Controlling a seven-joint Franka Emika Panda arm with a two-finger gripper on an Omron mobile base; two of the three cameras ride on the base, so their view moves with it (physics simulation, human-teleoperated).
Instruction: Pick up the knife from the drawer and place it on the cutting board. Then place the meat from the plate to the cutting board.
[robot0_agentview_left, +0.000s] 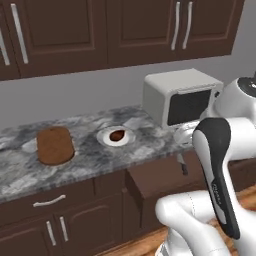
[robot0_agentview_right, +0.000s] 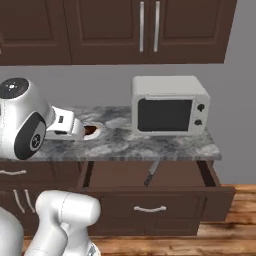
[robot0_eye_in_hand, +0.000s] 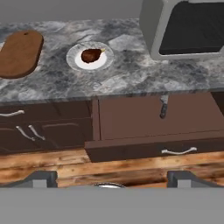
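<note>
The dark brown drawer (robot0_eye_in_hand: 131, 118) stands pulled out under the counter, and the small knife (robot0_eye_in_hand: 163, 107) lies inside it near its back, blade toward the counter. In the base views the knife (robot0_agentview_right: 151, 173) (robot0_agentview_left: 182, 164) lies in the same drawer (robot0_agentview_right: 120, 175). On the white plate (robot0_eye_in_hand: 72, 57) sits the meat (robot0_eye_in_hand: 92, 55), with the oval cutting board (robot0_eye_in_hand: 19, 53) to its left. My gripper (robot0_eye_in_hand: 112, 179) hangs open, back from the counter and well above the drawer, with nothing between its fingers. My arm partly hides the plate (robot0_agentview_right: 95, 132).
A white microwave (robot0_agentview_right: 170, 105) stands on the marble counter (robot0_agentview_right: 150, 147) above the drawer's right side. Upper cabinets (robot0_agentview_left: 100, 30) hang over the counter. Lower cabinet doors and another drawer front (robot0_agentview_left: 50, 201) sit to the left. Below is a wooden floor (robot0_eye_in_hand: 52, 164).
</note>
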